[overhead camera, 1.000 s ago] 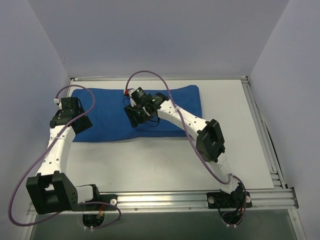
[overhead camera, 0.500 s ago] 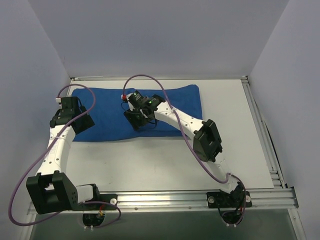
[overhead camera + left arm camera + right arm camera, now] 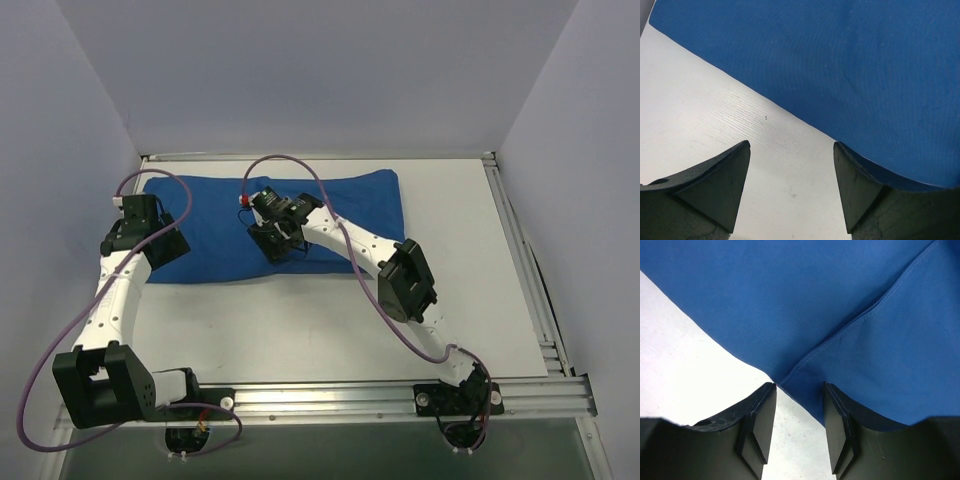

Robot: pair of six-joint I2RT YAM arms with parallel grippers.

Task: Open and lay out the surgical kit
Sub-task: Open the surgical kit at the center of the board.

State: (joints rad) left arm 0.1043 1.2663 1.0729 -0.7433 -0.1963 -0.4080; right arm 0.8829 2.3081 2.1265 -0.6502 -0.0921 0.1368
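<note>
Overhead, one royal-blue cloth wrap (image 3: 220, 225) lies folded along the far side of the white bench (image 3: 330, 320). Two arms reach to it, the left arm (image 3: 115, 300) at its near-left corner and the right arm (image 3: 350, 240) at the middle of its near edge. The left wrist view shows the two left fingers (image 3: 715, 185) spread wide over bare bench, holding nothing, with the wrap's edge passing one fingertip. Only the right wrist view shows a stitched hem where one fold laps another. Its corner sits at the mouth of the two right fingers (image 3: 760, 430), which stand narrowly apart, clamping nothing.
</note>
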